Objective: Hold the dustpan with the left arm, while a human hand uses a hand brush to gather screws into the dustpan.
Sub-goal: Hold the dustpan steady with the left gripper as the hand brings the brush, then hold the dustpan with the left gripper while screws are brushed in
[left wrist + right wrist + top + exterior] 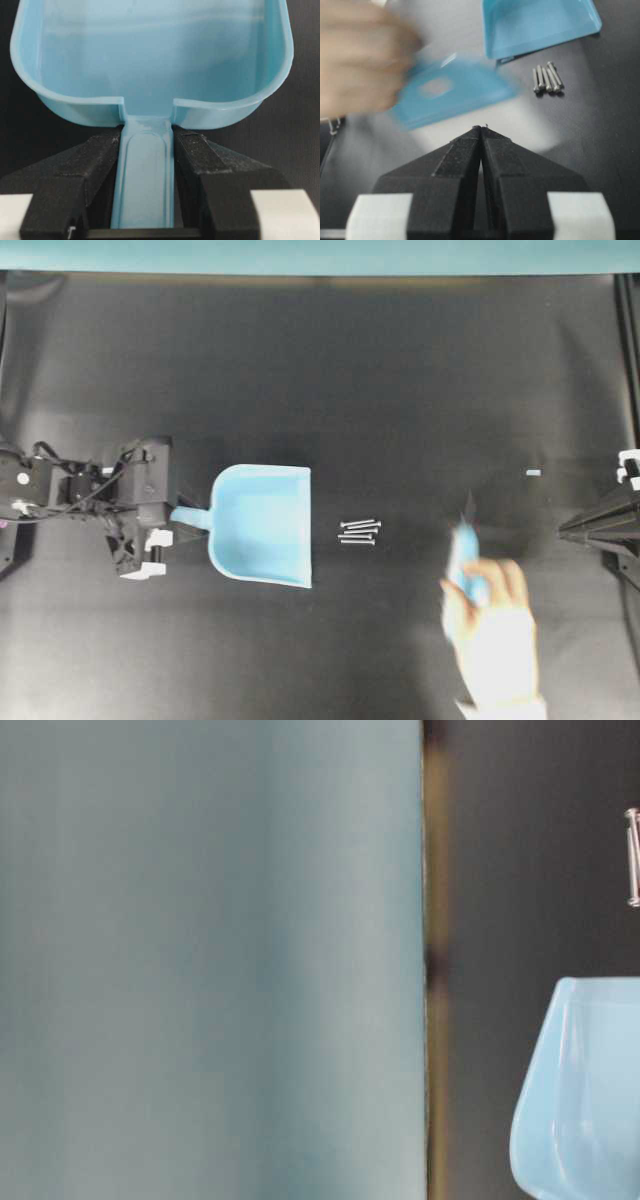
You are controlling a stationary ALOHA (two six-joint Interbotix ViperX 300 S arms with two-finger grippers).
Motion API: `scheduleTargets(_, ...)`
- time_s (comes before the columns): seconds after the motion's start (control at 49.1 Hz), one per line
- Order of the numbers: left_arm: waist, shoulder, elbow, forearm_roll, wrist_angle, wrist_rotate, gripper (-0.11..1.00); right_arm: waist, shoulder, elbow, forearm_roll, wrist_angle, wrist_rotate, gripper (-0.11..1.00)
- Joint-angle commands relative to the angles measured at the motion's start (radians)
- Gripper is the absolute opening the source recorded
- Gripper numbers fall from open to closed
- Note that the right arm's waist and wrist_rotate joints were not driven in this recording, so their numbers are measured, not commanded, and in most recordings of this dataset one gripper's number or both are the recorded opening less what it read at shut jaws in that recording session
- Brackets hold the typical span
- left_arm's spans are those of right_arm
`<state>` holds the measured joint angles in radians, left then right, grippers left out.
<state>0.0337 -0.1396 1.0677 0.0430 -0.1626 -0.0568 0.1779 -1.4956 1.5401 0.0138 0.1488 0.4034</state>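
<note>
We see a smooth light blue plastic dustpan [262,525] lying flat on the matte black table [400,390], its short handle clamped between the left gripper's [146,150] black fingers. Five thin silver screws [359,531] lie side by side just off its open edge. The right wrist view shows the right gripper [481,131] pressed closed on nothing, behind a blurred human hand [360,55] holding the hand brush [452,90].

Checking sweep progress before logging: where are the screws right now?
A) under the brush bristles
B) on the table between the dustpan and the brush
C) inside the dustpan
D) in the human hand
B: the screws lie clustered on the table just off the dustpan mouth, apart from the hand brush.
</note>
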Motion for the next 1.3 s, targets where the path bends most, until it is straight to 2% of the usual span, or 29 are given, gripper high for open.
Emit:
scheduleTargets(0.0,-0.002,0.014,-0.029,0.003,-0.006,0.005,0.30,0.000,0.005,-0.008,0.000,-0.003,0.000,0.00)
scheduleTargets(0.814,0.041,0.150,-0.117,0.002,0.034,0.015,0.30,0.000,0.005,-0.008,-0.002,-0.003,0.002,0.00)
scheduleTargets(1.282,0.044,0.158,-0.101,0.002,-0.002,0.015,0.30,0.000,0.005,-0.008,0.000,-0.003,0.000,0.00)
